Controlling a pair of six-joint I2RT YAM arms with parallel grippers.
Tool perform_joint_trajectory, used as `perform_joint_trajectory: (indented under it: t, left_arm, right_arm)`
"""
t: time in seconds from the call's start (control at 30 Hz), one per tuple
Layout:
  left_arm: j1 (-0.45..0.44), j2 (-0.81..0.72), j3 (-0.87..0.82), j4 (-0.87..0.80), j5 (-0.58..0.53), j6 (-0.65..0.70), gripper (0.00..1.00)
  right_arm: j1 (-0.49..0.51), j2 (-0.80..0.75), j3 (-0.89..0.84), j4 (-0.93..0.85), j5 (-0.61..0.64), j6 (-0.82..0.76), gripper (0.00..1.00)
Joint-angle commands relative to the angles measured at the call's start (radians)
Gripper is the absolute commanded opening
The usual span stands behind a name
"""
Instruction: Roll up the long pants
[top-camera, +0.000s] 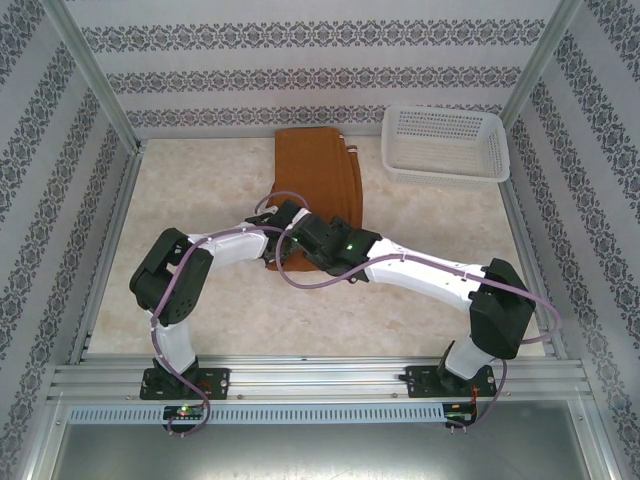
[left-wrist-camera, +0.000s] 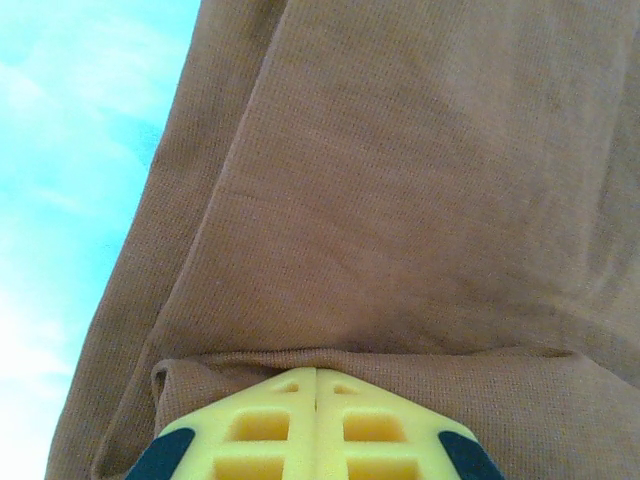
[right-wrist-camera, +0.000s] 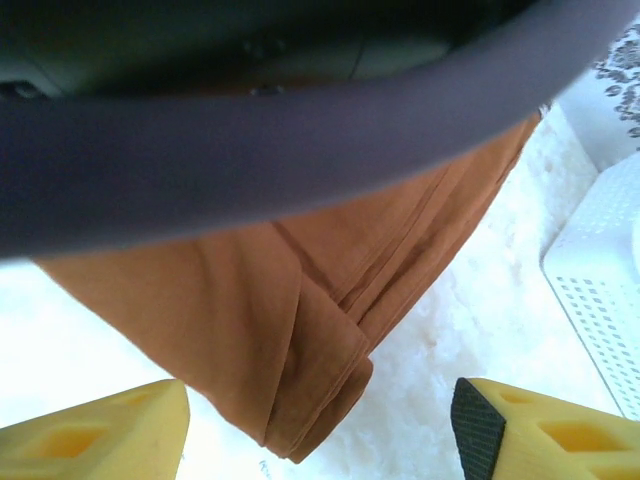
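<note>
The long pants (top-camera: 318, 175) lie folded on the table, long axis running from our grippers toward the far wall. Our left gripper (left-wrist-camera: 315, 420) is closed at the near fold, perhaps pinching cloth, though its tips hide that. Our right gripper (right-wrist-camera: 320, 440) hangs spread wide over the near corner, which our arms cover from above.

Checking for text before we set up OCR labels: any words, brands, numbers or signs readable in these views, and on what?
No readable text in any view.
long pants: plain rust-brown fabric, no tag or print visible.
white mesh basket: no label visible.
wallpaper: ornamental bands, not lettering.
</note>
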Motion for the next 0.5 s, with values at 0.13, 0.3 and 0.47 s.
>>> perform_joint_trajectory:
  t: [0.13,0.3,0.47]
  left_arm:
    - [0.064,0.025,0.017,-0.066,0.034,0.016,0.0]
    - [0.086,0.044,0.043,-0.071,0.058,0.035,0.0]
    - [0.097,0.039,0.06,-0.082,0.063,0.048,0.0]
  right_arm:
    - [0.061,-0.043,-0.182,-0.225,-0.022,0.058,0.78]
    - [0.066,-0.092,-0.225,-0.281,0.001,0.127,0.77]
    - [0.082,-0.078,-0.21,-0.319,0.049,0.13,0.77]
